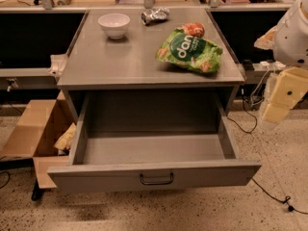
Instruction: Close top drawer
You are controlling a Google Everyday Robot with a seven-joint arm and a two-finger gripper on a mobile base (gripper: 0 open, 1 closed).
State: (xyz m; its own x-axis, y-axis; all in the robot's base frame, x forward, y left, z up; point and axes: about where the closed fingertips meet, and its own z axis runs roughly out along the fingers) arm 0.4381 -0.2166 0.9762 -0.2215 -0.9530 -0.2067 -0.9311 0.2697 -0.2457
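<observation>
Standing pulled out under the tabletop's front edge: top drawer (202, 173) | gripper (278, 105) beyond the tabletop's front-right corner, apart from it | grip: empty

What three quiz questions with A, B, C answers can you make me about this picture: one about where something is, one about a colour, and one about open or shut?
1. Where is the white bowl?
A. on the cabinet top
B. inside the drawer
C. on the floor

2. What colour is the chip bag?
A. blue
B. green
C. black

3. How is the top drawer?
A. pushed shut
B. lying on the floor
C. pulled open

Answers:
1. A, the bowl sits near the back left of the cabinet top.
2. B, the bag is bright green with white letters.
3. C, the drawer sticks far out and its inside is bare, while the gripper hangs off to its right, not touching it.
</observation>
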